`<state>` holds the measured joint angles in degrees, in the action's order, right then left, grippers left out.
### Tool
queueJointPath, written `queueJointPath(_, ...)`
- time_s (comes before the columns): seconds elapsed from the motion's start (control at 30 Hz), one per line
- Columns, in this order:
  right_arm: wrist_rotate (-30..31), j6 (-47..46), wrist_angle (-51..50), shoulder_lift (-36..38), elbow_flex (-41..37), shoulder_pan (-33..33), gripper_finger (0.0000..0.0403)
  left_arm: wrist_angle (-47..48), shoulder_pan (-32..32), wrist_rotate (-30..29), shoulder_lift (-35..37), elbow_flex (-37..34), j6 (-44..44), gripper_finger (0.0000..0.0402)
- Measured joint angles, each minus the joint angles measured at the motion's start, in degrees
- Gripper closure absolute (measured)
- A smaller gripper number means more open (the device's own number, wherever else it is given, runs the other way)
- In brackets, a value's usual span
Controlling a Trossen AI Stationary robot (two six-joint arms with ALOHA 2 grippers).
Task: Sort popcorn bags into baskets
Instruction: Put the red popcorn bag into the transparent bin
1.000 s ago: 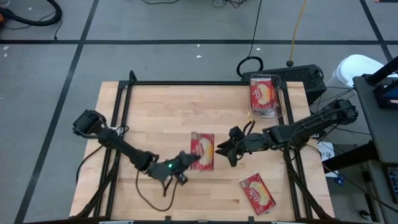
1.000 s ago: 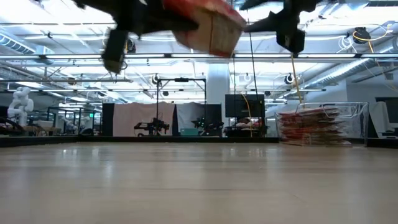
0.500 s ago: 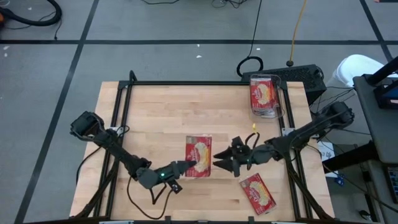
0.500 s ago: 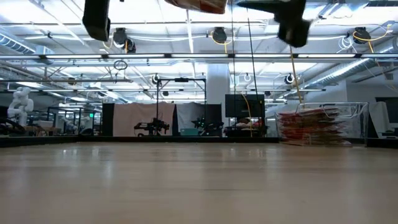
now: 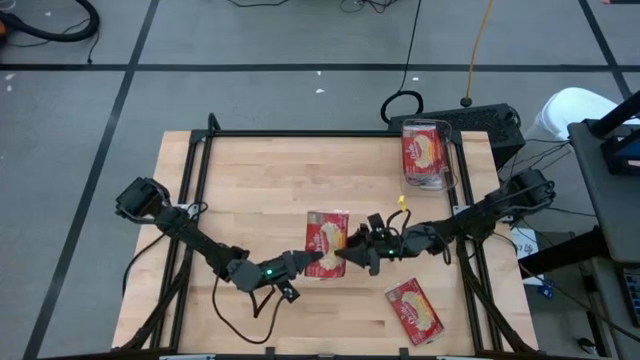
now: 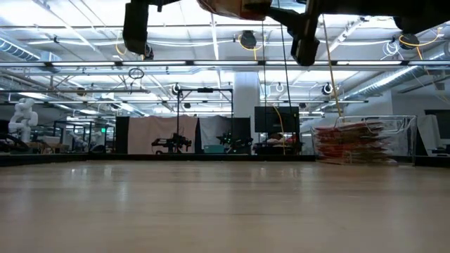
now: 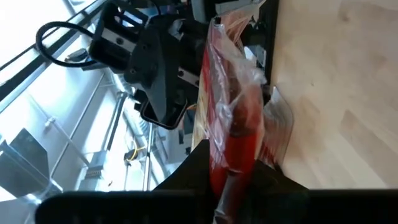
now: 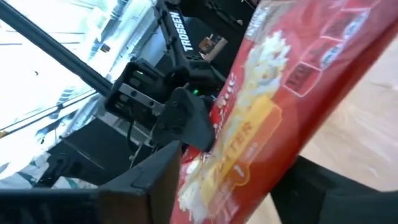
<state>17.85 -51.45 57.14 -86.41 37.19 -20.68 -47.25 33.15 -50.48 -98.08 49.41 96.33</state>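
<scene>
A red popcorn bag point(image 5: 326, 238) with a yellow-cream picture hangs above the table's middle, face up. My left gripper point(image 5: 303, 262) is shut on it from the left. My right gripper point(image 5: 347, 256) stands open at the bag's right side, with the bag point(image 8: 280, 81) lying between its two fingers. A clear basket point(image 5: 447, 172) at the far right holds another popcorn bag point(image 5: 423, 152). A third popcorn bag point(image 5: 413, 310) lies flat on the table near the front right. My left gripper pinches the bag's near left edge point(image 7: 239, 140) between its two fingers, which come in level from the table's left. The bag is lifted clear of the table, showing at the low view's top point(image 6: 239, 7). My right gripper: I cannot tell whether its fingers point(image 8: 155, 180) touch the bag.
In the low view the basket point(image 6: 404, 140) shows a stack of red bags inside. A black frame point(image 5: 300, 134) runs round the wooden tabletop. Bare wood point(image 5: 250, 190) lies across the table's left and far parts.
My right gripper has moved toward the table's left, up to the right side of the held bag, tipping up toward level. My left gripper has kept the bag lifted at about the same place, rolling slightly.
</scene>
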Motion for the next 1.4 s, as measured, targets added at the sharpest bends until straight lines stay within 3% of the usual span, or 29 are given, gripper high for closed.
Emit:
queueJointPath(0.23, -5.24, 1.41, -0.84, 0.92, -0.04, 3.87, 0.0301, 0.44, -0.92, 0.02, 0.0, 0.02, -1.94, 0.0366)
queueJointPath(0.33, -8.67, 1.82, -0.91, 1.61, -0.09, 6.02, 0.0348, 0.43, -1.78, -0.04, 0.0, 0.04, -9.08, 0.0354)
queueJointPath(0.43, -13.66, 3.39, -3.76, 4.25, -0.09, 9.08, 0.0386, 0.53, -2.69, -1.07, 0.0, 0.04, -18.91, 0.0312)
queueJointPath(0.57, -19.72, 6.17, -13.92, 12.17, -0.09, 14.57, 0.0392, 0.06, -3.17, -3.36, 0.0, 0.09, -27.06, 0.0225)
queueJointPath(0.67, -21.07, 9.65, -24.96, 20.47, 0.08, 19.45, 0.0384, 0.05, -3.78, -6.49, 0.0, 0.04, -34.33, 0.0163)
queueJointPath(0.83, -20.52, 16.46, -48.37, 34.46, 0.09, 29.61, 0.0392, 0.45, -5.81, -13.59, 0.0, 0.0, -51.51, 0.011)
queueJointPath(1.0, -20.7, 22.08, -65.55, 45.2, 0.14, 41.83, 0.0394, 1.37, -8.92, -13.61, 0.0, -0.02, -63.15, 0.0113)
queueJointPath(1.13, -20.66, 29.32, -75.73, 48.99, 2.26, 49.58, 0.0393, 7.12, -12.02, -9.91, -0.02, -0.02, -71.64, 0.0139)
queueJointPath(1.4, -16.87, 42.78, -92.79, 49.44, 7.69, 54.31, 0.0393, 15.85, -14.86, -5.02, -0.07, -0.02, -84.59, 0.0195)
